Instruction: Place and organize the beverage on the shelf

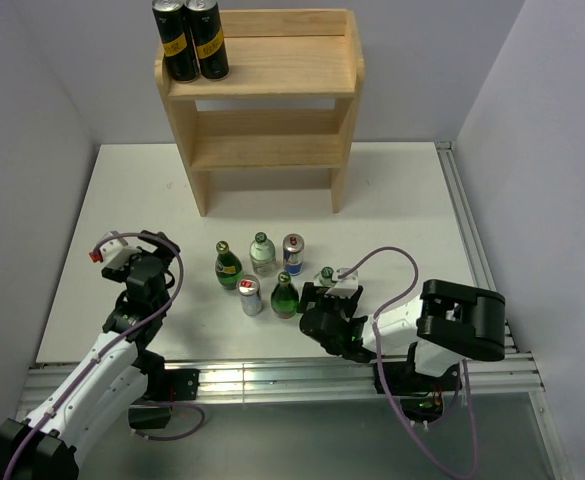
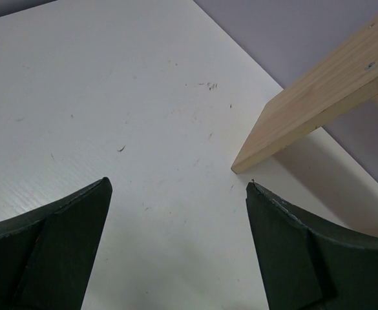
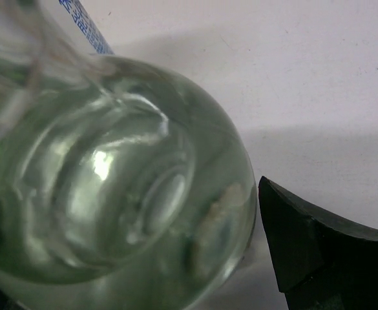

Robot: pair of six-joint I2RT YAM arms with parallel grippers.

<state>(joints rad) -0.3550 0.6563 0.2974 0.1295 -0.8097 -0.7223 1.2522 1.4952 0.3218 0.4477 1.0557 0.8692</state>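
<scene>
The pale wooden shelf (image 1: 268,150) stands at the back of the table, with two black cans (image 1: 192,40) on the left of its top tier. Several beverages stand in a cluster mid-table: a green bottle (image 1: 228,266), a clear bottle (image 1: 263,255), a red-and-blue can (image 1: 293,254), a silver can (image 1: 251,297) and a dark green bottle (image 1: 285,296). My right gripper (image 1: 324,297) is open around another clear glass bottle (image 3: 117,174), whose cap (image 1: 326,275) shows above it; a thin gap shows by the right fingertip (image 3: 285,219). My left gripper (image 2: 179,184) is open and empty over bare table.
In the left wrist view the shelf's side panel (image 2: 311,110) lies ahead to the right. A metal rail (image 1: 272,375) runs along the near table edge and another up the right side (image 1: 472,240). Grey walls close in the back and both sides.
</scene>
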